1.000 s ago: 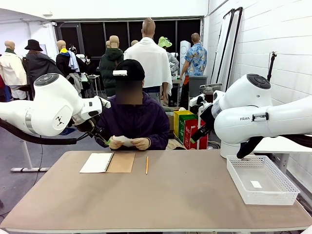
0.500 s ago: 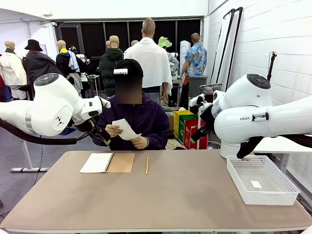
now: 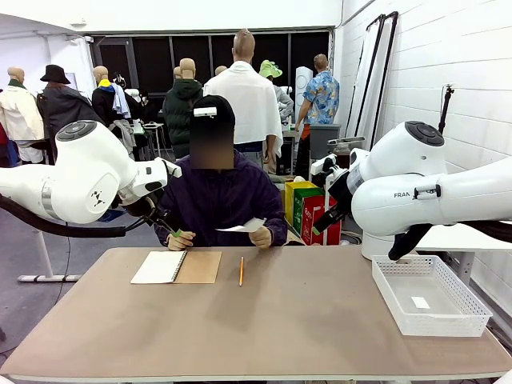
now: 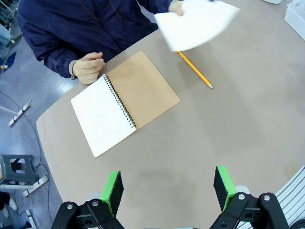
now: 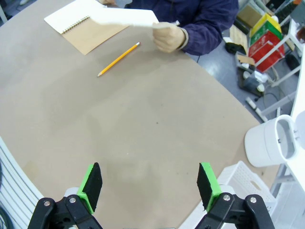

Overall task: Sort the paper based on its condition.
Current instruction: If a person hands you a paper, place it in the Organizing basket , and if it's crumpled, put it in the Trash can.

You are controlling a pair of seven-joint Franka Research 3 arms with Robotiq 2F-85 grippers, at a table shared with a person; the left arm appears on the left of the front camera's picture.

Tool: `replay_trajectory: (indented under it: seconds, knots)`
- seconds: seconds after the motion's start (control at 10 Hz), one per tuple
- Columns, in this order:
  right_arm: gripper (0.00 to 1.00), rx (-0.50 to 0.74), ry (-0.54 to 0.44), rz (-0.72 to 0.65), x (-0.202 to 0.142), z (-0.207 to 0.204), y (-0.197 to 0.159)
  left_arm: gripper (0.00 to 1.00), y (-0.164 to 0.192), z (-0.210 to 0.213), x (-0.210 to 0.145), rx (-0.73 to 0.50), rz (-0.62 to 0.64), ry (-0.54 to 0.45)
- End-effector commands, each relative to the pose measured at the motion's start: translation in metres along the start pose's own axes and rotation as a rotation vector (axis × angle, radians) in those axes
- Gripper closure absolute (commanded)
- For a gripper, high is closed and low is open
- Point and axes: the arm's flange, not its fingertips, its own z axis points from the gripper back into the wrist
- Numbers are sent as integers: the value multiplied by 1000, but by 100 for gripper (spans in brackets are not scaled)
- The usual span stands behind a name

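Observation:
The person at the far side holds one white sheet of paper [image 3: 242, 227] flat in one hand [image 3: 260, 237], just above the table's far edge. The same paper [image 4: 195, 24] shows at the top of the left wrist view and as a paper [image 5: 124, 16] at the top of the right wrist view. My left gripper [image 4: 167, 179] hangs open high over the table, short of the notebook, with nothing between its fingers. My right gripper [image 5: 148, 179] is open too, high above bare tabletop, and holds nothing.
A spiral notebook [image 3: 176, 266] lies open at the far left with the person's other hand [image 3: 180, 238] beside it. A yellow pencil [image 3: 241, 271] lies to its right. A white mesh basket [image 3: 430, 294] stands at the right edge with a small white piece inside.
The person lifted the sheet from both hands, then lowered it and now holds it flat in one hand. The other hand dropped beside the notebook. Both arms stayed still.

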Motion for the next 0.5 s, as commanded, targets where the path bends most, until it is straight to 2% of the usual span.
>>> replay_trajectory:
  seconds: [0.0,0.4]
  knots:
    - [0,1,0,0,0,0,-1,0,0,0,1,7,-7,-10]
    - [0,1,0,0,0,0,-1,0,0,0,1,7,-7,-10]
